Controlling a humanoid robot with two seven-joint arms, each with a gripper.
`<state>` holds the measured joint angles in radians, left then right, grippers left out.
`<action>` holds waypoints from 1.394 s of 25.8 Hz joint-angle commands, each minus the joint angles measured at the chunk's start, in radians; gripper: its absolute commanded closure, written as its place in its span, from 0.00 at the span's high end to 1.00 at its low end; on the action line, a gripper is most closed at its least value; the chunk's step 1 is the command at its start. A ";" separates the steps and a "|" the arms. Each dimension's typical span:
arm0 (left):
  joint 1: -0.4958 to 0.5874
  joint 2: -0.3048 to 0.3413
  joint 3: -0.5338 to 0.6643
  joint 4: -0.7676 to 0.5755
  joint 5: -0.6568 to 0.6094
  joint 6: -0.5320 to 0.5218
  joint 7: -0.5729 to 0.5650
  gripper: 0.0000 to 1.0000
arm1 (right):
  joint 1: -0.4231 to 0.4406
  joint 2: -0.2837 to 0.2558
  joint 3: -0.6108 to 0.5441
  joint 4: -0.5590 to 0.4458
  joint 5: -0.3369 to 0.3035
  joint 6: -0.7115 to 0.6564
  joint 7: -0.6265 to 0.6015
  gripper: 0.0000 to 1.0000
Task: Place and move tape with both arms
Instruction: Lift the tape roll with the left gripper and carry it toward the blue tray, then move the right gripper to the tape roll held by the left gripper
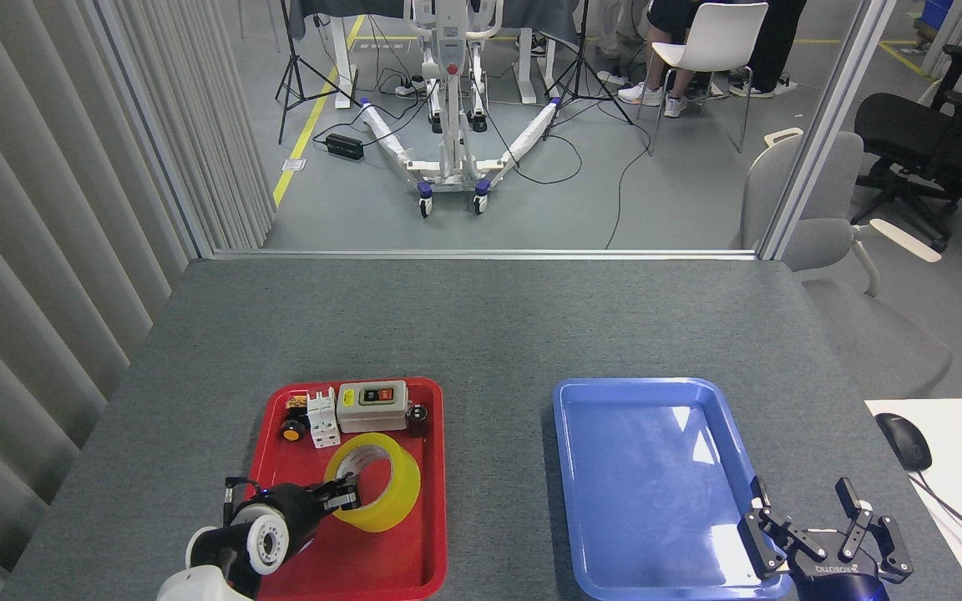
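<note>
Tape sits tilted in the red tray, its open core facing the left gripper, whose fingers clamp the near rim. Well apart, the right gripper hovers spread by the blue tray.

Two trays sit side by side on the desk: the left tray and the right tray, apart with bare desk between them. In the left tray, the switch box sits along the far wall, breaker just left of it, small button left of that. The tape sits nearer than the switch box, tilted. The left gripper is at the tape's near-left edge. The right gripper hangs at the right tray's near-right corner.
</note>
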<state>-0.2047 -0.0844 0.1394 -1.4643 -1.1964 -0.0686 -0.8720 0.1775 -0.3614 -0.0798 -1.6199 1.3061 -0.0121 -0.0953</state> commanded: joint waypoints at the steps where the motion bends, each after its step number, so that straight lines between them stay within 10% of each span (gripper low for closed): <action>1: 0.059 -0.012 0.052 -0.084 0.268 0.012 -0.027 0.00 | -0.003 -0.001 0.000 0.000 -0.001 0.000 0.000 1.00; 5: 0.142 -0.029 0.035 -0.149 0.801 0.016 -0.078 0.00 | -0.001 0.001 0.011 -0.002 0.001 0.000 0.000 1.00; 8: 0.182 -0.028 -0.107 -0.154 0.920 0.009 -0.091 0.00 | -0.001 -0.002 0.020 0.000 -0.001 0.000 0.000 1.00; 17: 0.245 -0.021 -0.365 -0.139 0.977 -0.074 -0.059 0.00 | -0.046 -0.050 0.149 -0.006 -0.013 -0.075 -0.047 1.00; 28: 0.291 -0.012 -0.389 -0.153 1.000 -0.139 -0.061 0.00 | -0.056 -0.565 0.489 -0.063 -0.355 -0.486 -0.238 1.00; 36: 0.309 -0.008 -0.389 -0.154 1.000 -0.169 -0.061 0.00 | -0.112 -0.541 0.537 -0.098 -0.246 -0.565 -0.218 1.00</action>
<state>0.0965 -0.0944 -0.2500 -1.6178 -0.1957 -0.2258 -0.9324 0.0895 -0.9266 0.4321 -1.7080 1.0296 -0.5627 -0.3359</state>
